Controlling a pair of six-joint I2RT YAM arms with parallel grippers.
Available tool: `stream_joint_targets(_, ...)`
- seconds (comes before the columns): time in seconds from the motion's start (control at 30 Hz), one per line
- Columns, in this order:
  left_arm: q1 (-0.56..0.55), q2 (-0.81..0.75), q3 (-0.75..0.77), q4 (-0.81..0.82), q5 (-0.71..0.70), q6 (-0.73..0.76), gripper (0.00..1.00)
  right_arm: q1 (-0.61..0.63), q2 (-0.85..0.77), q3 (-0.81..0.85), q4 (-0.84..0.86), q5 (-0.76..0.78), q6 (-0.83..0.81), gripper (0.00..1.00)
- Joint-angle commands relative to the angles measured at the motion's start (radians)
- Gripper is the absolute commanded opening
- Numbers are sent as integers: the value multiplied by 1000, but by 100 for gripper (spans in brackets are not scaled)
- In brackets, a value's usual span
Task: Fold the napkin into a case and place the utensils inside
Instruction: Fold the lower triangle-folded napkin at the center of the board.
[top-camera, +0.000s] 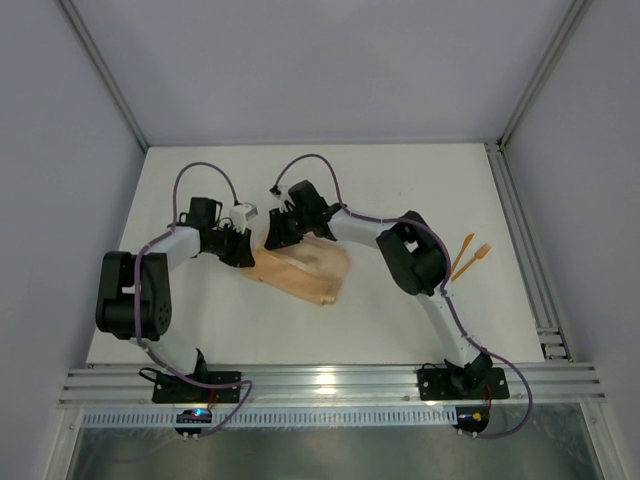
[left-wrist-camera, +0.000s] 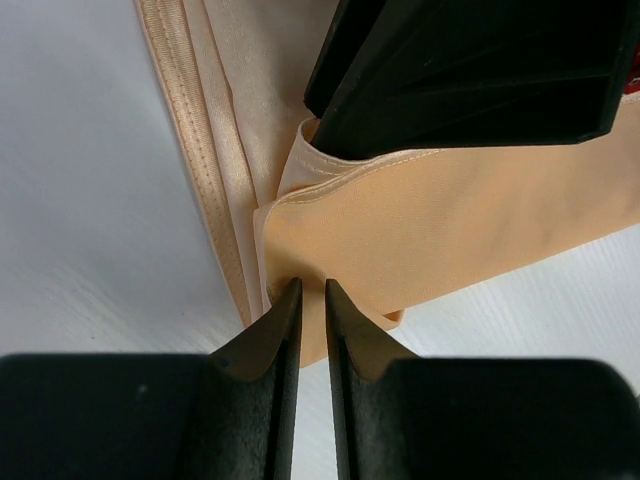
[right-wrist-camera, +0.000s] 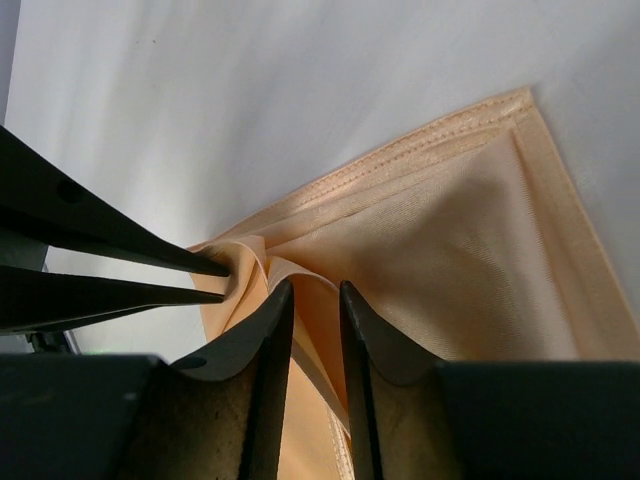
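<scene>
The peach-orange napkin (top-camera: 312, 272) lies partly folded in the middle of the table. My left gripper (top-camera: 244, 250) is at its left corner; in the left wrist view its jaws (left-wrist-camera: 309, 287) are nearly closed, pinching a folded edge of the napkin (left-wrist-camera: 450, 230). My right gripper (top-camera: 274, 236) is at the napkin's far left edge, close beside the left one; in the right wrist view its part-open jaws straddle raised layers of the napkin (right-wrist-camera: 450, 260). Two bright-orange utensils (top-camera: 468, 257) lie on the table at the right, apart from the cloth.
The white table (top-camera: 400, 180) is walled by grey panels, with a metal rail (top-camera: 530, 260) along its right edge and another along the near edge. The two grippers sit almost touching; the left one's fingers (right-wrist-camera: 110, 265) show in the right wrist view.
</scene>
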Motion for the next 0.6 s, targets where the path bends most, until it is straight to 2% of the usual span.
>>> stream_joint_targets(0.0, -4, -16, -8, 38, -1, 1, 17, -2, -76, 49, -26, 67, -35, 30)
stream_joint_targets(0.37, -4, 1, -8, 50, -12, -2, 17, -5, -105, 3, 24, 88, -23, 37)
stream_joint_targets(0.57, -5, 6, -3, 53, -12, -11, 17, 1, -99, -16, 46, 42, -21, 39)
